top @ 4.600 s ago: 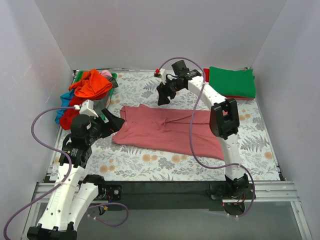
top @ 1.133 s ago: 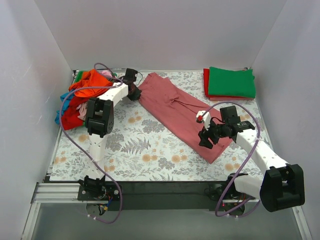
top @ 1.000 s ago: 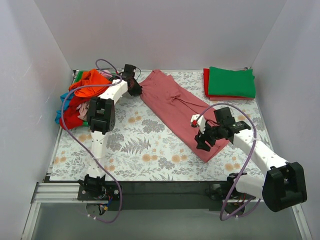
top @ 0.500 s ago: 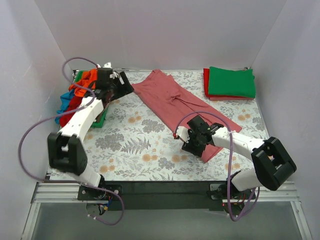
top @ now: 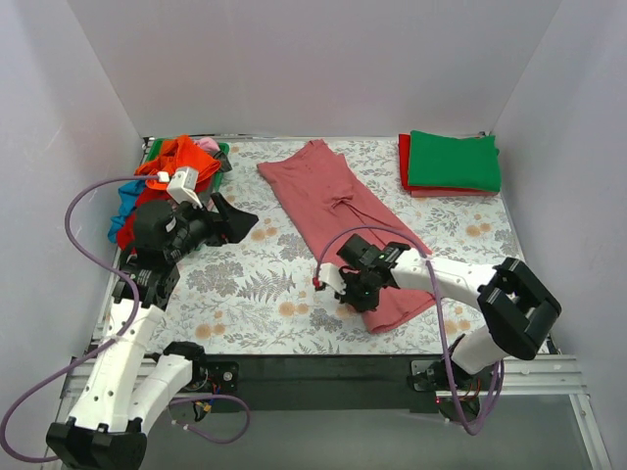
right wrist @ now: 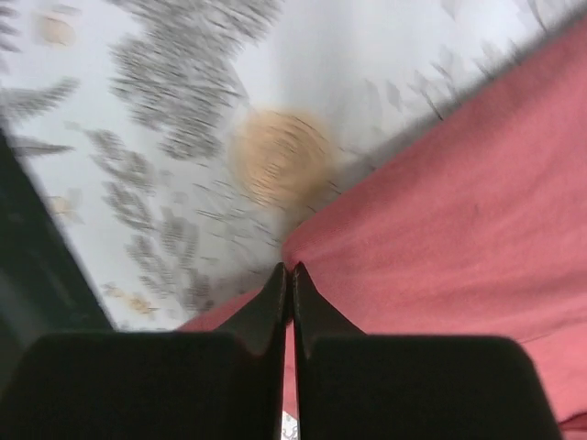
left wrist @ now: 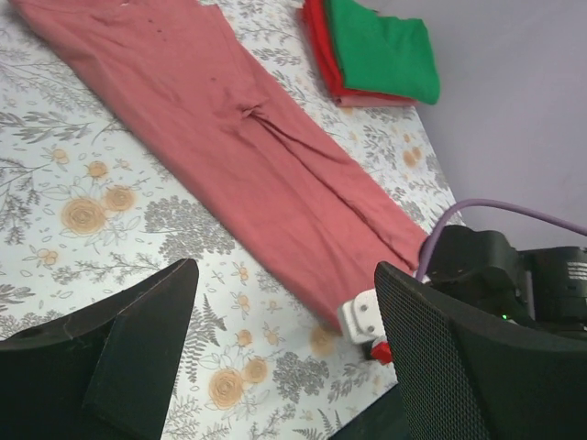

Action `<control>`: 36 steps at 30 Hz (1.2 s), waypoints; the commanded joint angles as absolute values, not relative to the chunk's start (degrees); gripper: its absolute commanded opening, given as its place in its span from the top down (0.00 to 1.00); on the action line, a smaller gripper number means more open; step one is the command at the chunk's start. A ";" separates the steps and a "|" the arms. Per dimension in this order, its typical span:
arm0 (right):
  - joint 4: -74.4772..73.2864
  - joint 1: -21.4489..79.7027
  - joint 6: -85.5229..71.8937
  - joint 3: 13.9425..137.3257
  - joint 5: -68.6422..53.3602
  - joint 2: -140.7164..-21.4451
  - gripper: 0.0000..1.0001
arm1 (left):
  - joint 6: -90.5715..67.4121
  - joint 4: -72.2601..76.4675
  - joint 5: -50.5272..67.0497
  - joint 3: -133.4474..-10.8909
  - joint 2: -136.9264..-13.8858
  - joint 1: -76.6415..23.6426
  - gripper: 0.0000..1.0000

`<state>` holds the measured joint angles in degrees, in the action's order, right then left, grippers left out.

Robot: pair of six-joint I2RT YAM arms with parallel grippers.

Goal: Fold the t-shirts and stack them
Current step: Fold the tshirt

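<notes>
Left claw [left wrist: 284, 293], now spread, has released and withdrawn from the tee [top: 333, 201]; right claw [right wrist: 287, 271] has just pinched its near hem, presumably for the next fold.

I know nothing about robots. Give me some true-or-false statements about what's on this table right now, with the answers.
1. The dusty-rose t-shirt lies stretched out on the floral covering. True.
2. The left gripper is holding that shirt. False: it is open, hovers over the covering and is apart from the shirt.
3. The right gripper is shut on the shirt's near edge. True.
4. In the folded stack at the far right, red lies on top. False: the green t-shirt lies on top of the red t-shirt.
5. A pile of loose t-shirts sits in the far left corner. True.
</notes>
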<state>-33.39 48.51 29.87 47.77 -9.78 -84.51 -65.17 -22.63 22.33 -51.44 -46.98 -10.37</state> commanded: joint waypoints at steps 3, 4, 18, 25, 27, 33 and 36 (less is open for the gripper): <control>-39.37 57.72 30.50 59.22 -21.52 -91.92 0.98 | -65.04 -26.10 28.39 -53.61 -43.68 -10.55 0.23; -39.98 59.22 31.02 63.76 -22.32 -95.50 0.98 | -64.87 -26.63 27.95 -53.96 -43.42 -10.55 0.23; -49.05 34.22 34.99 88.32 -32.07 -101.07 0.24 | -64.07 -27.78 28.20 -51.33 -40.43 -10.63 0.23; -40.26 14.95 9.92 113.65 -37.27 -122.37 0.07 | -64.51 -21.54 33.13 -45.71 -40.43 -10.63 0.23; -38.50 14.15 5.12 120.11 -34.56 -127.59 0.07 | -64.51 -20.92 33.83 -44.74 -40.61 -10.63 0.23; -30.51 13.62 -5.18 128.14 -27.86 -137.54 0.13 | -64.95 -17.84 36.38 -41.66 -42.36 -10.63 0.23; -26.29 12.75 -9.30 129.11 -28.04 -141.05 0.22 | -64.51 -17.49 36.30 -41.40 -43.50 -10.63 0.23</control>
<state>-32.27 12.93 -1.50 125.19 -28.49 -140.46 -65.10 -19.66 34.52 -41.69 -42.78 -10.52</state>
